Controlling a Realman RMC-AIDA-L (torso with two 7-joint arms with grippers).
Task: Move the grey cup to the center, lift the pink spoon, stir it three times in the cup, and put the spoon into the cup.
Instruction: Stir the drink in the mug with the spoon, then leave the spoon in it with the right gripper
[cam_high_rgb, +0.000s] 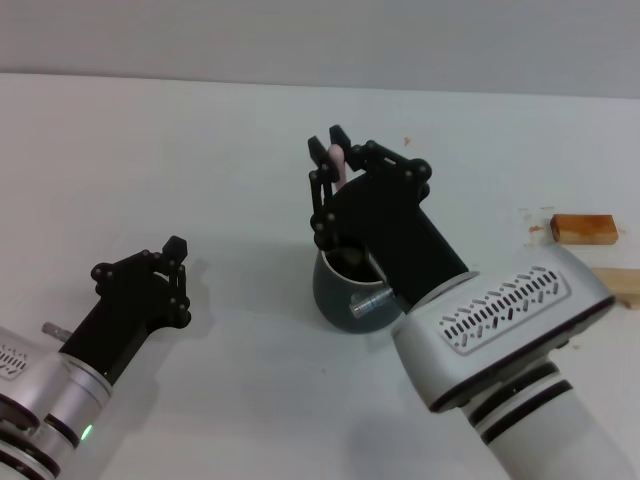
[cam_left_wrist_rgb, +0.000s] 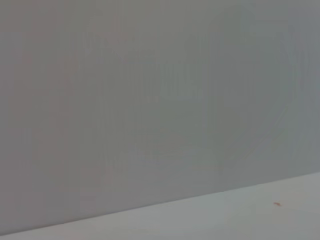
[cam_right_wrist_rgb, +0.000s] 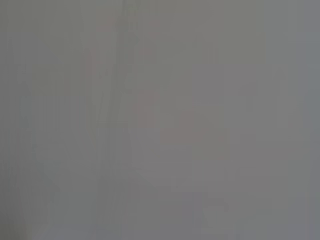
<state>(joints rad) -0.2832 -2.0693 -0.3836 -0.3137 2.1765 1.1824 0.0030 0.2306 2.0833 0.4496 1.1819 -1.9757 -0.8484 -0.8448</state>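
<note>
In the head view the grey cup (cam_high_rgb: 338, 292) stands on the white table near the middle, with dark liquid inside; my right arm hides much of it. My right gripper (cam_high_rgb: 330, 143) is above the cup's far rim, shut on the pink spoon (cam_high_rgb: 337, 163). The spoon's pale pink handle stands nearly upright between the fingers. Its lower end reaches down toward the cup and is hidden behind the gripper. My left gripper (cam_high_rgb: 172, 258) rests low over the table, well to the left of the cup and apart from it. Neither wrist view shows the cup or the spoon.
A brown wooden block (cam_high_rgb: 583, 228) and a paler block (cam_high_rgb: 618, 286) lie at the right edge of the table. The left wrist view shows a grey wall and a strip of white table (cam_left_wrist_rgb: 250, 215).
</note>
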